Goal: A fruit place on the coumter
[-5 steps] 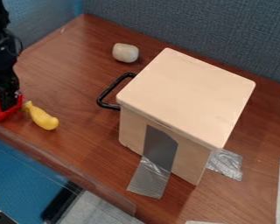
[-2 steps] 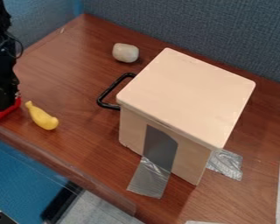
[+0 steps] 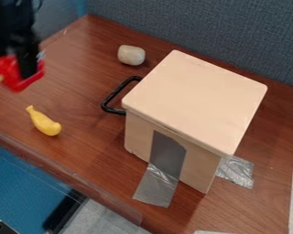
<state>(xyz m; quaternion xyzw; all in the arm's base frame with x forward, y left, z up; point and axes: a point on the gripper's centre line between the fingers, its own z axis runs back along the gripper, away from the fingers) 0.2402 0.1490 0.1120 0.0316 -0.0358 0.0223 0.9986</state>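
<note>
At the upper left, my black gripper (image 3: 28,72) hangs over the counter (image 3: 82,82), shut on a red pepper-like fruit (image 3: 12,78) held up off the surface. A pale green stem sticks out of the red piece toward the left edge. Below it, a yellow banana-shaped piece (image 3: 46,124) lies on the wood near the front edge, apart from the gripper.
A large beige box (image 3: 195,103) with a black handle (image 3: 115,94) on its left side stands right of centre, with silver tape (image 3: 156,186) at its base. Behind the handle lies a whitish rounded object (image 3: 131,55). A grey partition (image 3: 204,34) borders the back.
The gripper has risen from the left front edge and shifted right, carrying the red piece up off the counter. The yellow piece stays where it was.
</note>
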